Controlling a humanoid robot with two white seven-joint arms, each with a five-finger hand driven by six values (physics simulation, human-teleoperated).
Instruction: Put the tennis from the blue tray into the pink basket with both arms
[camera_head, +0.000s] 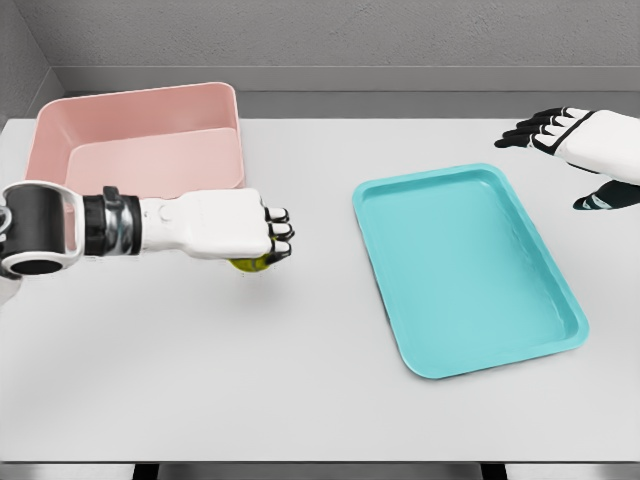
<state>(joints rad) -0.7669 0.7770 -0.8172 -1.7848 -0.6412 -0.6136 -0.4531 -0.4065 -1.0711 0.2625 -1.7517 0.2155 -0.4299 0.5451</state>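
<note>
My left hand (262, 243) hovers over the white table, fingers curled around a yellow-green tennis ball (250, 264) that peeks out beneath the palm. The hand sits just in front of the pink basket (140, 125), which stands at the back left with nothing visible inside. The blue tray (465, 270) lies at the right of the table, nothing on it. My right hand (560, 135) floats above the table's far right edge, beyond the tray, with its dark-tipped fingers spread and holding nothing.
The white table (200, 380) stretches bare across the front and between basket and tray. A grey wall runs behind the table's back edge.
</note>
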